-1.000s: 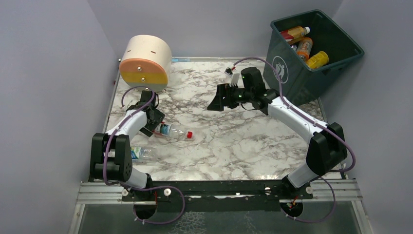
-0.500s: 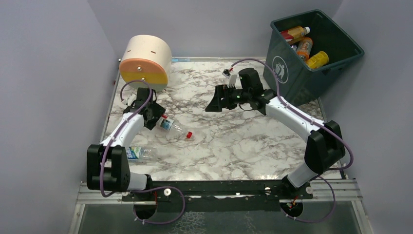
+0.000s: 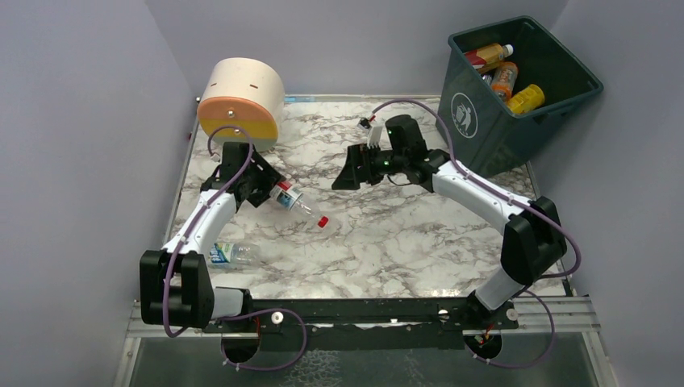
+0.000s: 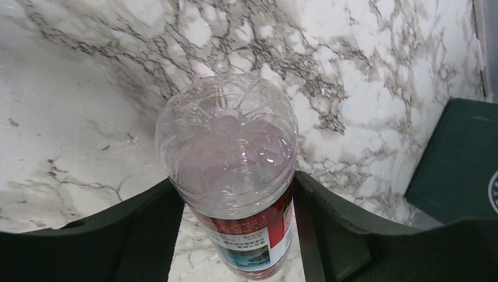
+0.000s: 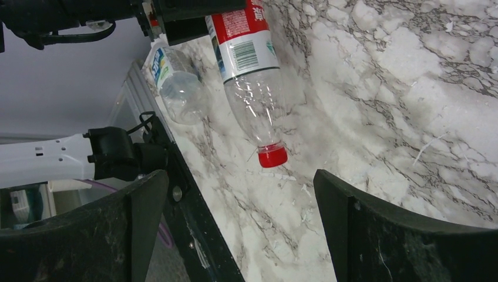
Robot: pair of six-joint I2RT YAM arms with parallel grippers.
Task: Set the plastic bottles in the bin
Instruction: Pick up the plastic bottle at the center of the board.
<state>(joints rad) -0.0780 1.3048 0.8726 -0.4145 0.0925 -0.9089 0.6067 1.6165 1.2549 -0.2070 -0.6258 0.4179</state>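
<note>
as left grips, bottle seems raised

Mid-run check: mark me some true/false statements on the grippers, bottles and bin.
The left gripper is shut on the red-label bottle. True.
The right gripper holds a bottle. False: it is open and empty.
The bin is empty. False: bottles lie inside.
A blue-label bottle lies loose on the table. True.
The held bottle's cap is green. False: it is red.
</note>
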